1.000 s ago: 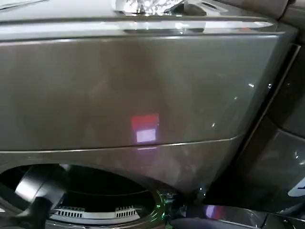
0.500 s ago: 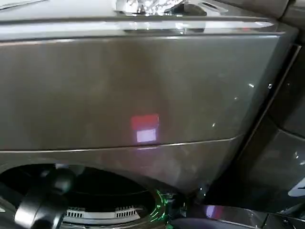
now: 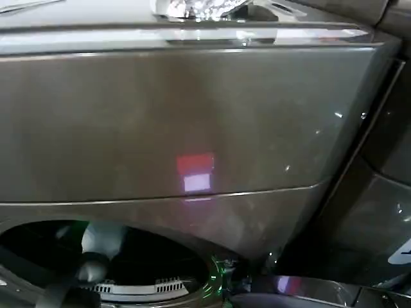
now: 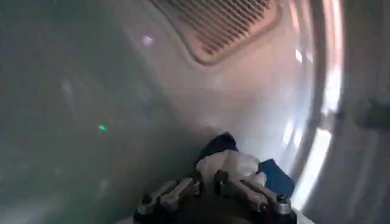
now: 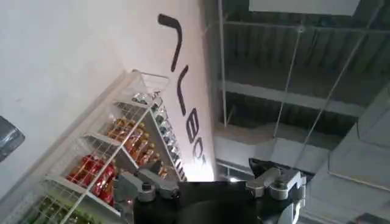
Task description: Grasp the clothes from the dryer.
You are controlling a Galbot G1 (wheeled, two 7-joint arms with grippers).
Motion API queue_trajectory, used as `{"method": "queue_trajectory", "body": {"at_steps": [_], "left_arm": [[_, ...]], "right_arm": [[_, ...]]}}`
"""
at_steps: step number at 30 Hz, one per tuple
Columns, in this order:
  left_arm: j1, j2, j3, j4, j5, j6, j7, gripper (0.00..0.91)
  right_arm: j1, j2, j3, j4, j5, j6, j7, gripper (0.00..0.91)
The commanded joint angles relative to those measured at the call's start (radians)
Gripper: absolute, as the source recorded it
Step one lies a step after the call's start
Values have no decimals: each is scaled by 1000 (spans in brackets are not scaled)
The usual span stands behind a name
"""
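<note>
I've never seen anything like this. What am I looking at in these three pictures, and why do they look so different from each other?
They come from three cameras on one robot. The head camera looks down at a brown dryer; the robot's left arm reaches into its round opening at the bottom. The camera on the left wrist is inside the drum: the left gripper, a two-fingered metal hand, sits close to a small bundle of white and dark blue clothes. Whether it has pinched them I cannot tell. The camera on the right wrist points up and away, past the open right gripper, at a wall, a wire rack of packets and the ceiling. That arm is waiting.
</note>
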Motion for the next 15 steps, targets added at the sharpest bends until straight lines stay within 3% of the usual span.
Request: {"method": "queue_trajectory", "body": {"at_steps": [1, 5, 15], "left_arm": [[70, -31, -29, -106, -69, -98, -277, 0], [94, -44, -40, -140, -56, -113, -326, 0], [135, -59, -47, -207, -52, -117, -362, 0]], "right_arm": [[4, -5, -5, 1, -9, -8, 24, 907], [2, -9, -5, -6, -52, -16, 33, 907], [3, -14, -2, -5, -52, -18, 34, 907]]}}
